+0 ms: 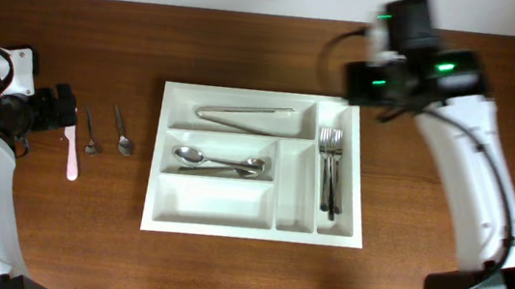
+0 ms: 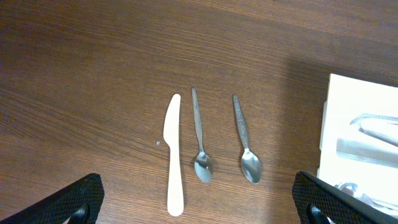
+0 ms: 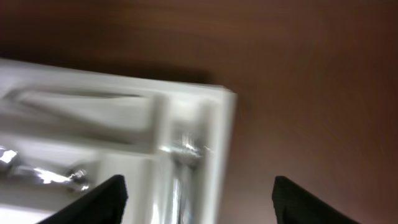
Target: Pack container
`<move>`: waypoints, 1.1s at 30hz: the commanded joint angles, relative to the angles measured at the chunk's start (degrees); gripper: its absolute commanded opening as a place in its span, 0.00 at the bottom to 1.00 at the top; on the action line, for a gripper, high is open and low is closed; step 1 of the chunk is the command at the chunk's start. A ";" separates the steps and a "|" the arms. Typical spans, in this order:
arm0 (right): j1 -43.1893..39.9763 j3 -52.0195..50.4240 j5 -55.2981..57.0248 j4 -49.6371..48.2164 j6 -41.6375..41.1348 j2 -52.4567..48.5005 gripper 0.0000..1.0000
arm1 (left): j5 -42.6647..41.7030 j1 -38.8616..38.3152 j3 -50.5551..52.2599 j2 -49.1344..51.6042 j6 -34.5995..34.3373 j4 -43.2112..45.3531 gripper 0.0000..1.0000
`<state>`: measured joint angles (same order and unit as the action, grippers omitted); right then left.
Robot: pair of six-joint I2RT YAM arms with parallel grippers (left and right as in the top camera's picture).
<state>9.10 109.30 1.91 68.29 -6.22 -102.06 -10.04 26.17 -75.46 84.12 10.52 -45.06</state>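
The white cutlery tray (image 1: 248,226) lies mid-table. It holds tongs (image 1: 244,114) in the top compartment, spoons (image 1: 219,163) in the middle one and forks (image 1: 330,167) in the right narrow one. A white plastic knife (image 1: 72,148) and two small spoons (image 1: 91,133) (image 1: 124,133) lie left of the tray. The left wrist view shows the knife (image 2: 174,155) and both spoons (image 2: 200,143) (image 2: 246,146) below my open left gripper (image 2: 199,202). My right gripper (image 3: 196,199) is open and empty above the tray's top right corner (image 3: 221,124).
The tray's bottom long compartment (image 1: 212,203) and inner narrow compartment (image 1: 295,188) hold nothing. The brown wooden table (image 1: 423,231) extends to both sides. The right arm (image 1: 470,159) crosses the table's right side.
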 commanded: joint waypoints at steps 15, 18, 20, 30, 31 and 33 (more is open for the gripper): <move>-34.91 0.63 -8.81 5.70 -9.31 0.76 0.99 | -12.26 0.13 -0.96 -0.44 -2.29 -6.58 0.99; -35.82 0.63 -8.81 5.95 -9.29 0.76 0.99 | -12.83 0.13 -0.39 -0.44 -2.23 -9.05 0.99; -35.85 0.63 -8.81 5.92 -9.29 0.76 0.99 | -12.28 0.15 -0.35 -0.39 -2.25 -9.84 0.99; -35.80 0.63 -8.81 5.88 -9.29 0.76 0.99 | 6.73 0.09 -0.37 1.97 -13.64 -7.98 0.99; -35.80 0.63 -8.81 5.88 -9.31 0.76 0.99 | 6.40 0.02 -0.46 2.49 -13.99 -7.56 0.99; -35.80 0.63 -8.81 5.88 -9.29 0.76 0.99 | 6.21 -0.02 -0.81 4.07 -14.45 -7.30 0.99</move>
<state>-26.55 109.30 -6.37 74.15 -15.03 -102.06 -6.57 26.17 -75.59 85.32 -0.99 -52.75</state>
